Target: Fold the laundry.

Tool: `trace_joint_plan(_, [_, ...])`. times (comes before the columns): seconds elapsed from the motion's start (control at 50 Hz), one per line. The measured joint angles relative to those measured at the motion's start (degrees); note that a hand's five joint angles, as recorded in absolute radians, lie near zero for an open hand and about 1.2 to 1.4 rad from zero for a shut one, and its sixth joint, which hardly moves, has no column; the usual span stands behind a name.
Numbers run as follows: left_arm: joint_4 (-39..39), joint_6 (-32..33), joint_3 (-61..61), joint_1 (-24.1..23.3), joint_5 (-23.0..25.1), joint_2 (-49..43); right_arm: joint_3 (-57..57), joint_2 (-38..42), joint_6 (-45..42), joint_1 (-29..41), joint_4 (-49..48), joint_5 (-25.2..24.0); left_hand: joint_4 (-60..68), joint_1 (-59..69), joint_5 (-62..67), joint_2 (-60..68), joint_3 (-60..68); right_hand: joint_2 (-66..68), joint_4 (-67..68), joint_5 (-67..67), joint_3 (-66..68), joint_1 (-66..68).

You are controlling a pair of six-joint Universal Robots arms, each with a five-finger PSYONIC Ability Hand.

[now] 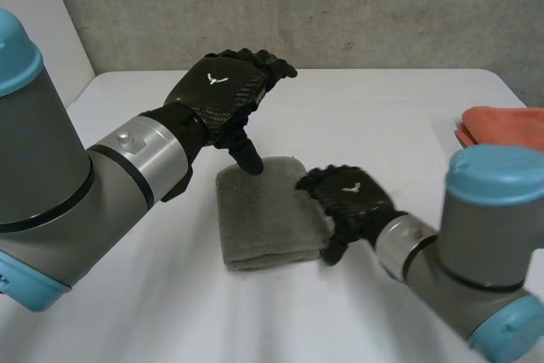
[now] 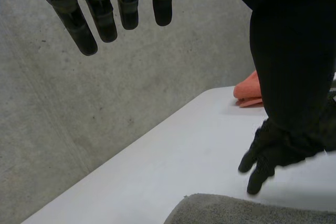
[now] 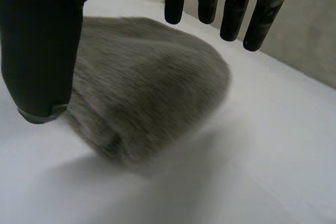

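Two black hands are in my feeds, and neither has hold of anything. The folded grey towel (image 1: 268, 214) lies as a thick, squarish pad near the middle of the white table (image 1: 399, 108), its rounded fold edges showing fuzzy pile in the right wrist view. From the head view I see the left hand (image 1: 223, 91) raised above the towel's far left corner, back of the hand up, fingers stretched out towards the concrete wall (image 1: 340, 6) and thumb pointing straight down at that corner. I cannot tell whether the thumb tip touches the pile. The left wrist view confirms the spread: its fingers (image 2: 100, 17) hang straight and apart with nothing between them and the thumb. The right hand (image 1: 348, 197) sits low at the towel's right edge, knuckles up, fingers reaching onto or just over that edge. In its own wrist view the fingers are straight and slightly fanned above the towel, while the thumb comes down just beside the towel's near side, close to the table. I read it as open and gripping nothing, though I cannot say for sure whether it rests on the cloth. An orange cloth (image 1: 501, 125) lies folded at the table's far right, well apart from the towel and both hands.
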Motion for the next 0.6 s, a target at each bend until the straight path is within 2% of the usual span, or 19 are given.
trace_joint_plan(0.12, [0.0,-0.3,0.0,0.0,0.0,-0.1,-2.2,3.7,-1.1,6.1,-3.5,2.5,0.0,0.0,0.0,0.0,0.0,0.0,0.0,0.0,0.0,0.0])
trace_joint_plan(0.24, [-0.1,-0.8,0.1,0.0,0.1,-0.2,-5.6,8.5,-2.8,9.3,-4.6,5.7,0.0,0.0,0.0,0.0,0.0,0.0,0.0,0.0,0.0,0.0])
trace_joint_plan(0.42, [-0.1,-1.1,0.5,0.1,0.1,-0.7,-9.6,13.6,-6.7,10.9,-4.9,8.6,0.0,0.0,0.0,0.0,0.0,0.0,0.0,0.0,0.0,0.0])
trace_joint_plan(0.6, [-0.1,-1.1,0.7,0.1,0.0,-0.7,-11.1,15.4,-7.7,10.8,-7.3,9.4,0.0,0.0,0.0,0.0,0.0,2.9,1.6,2.5,2.9,0.8])
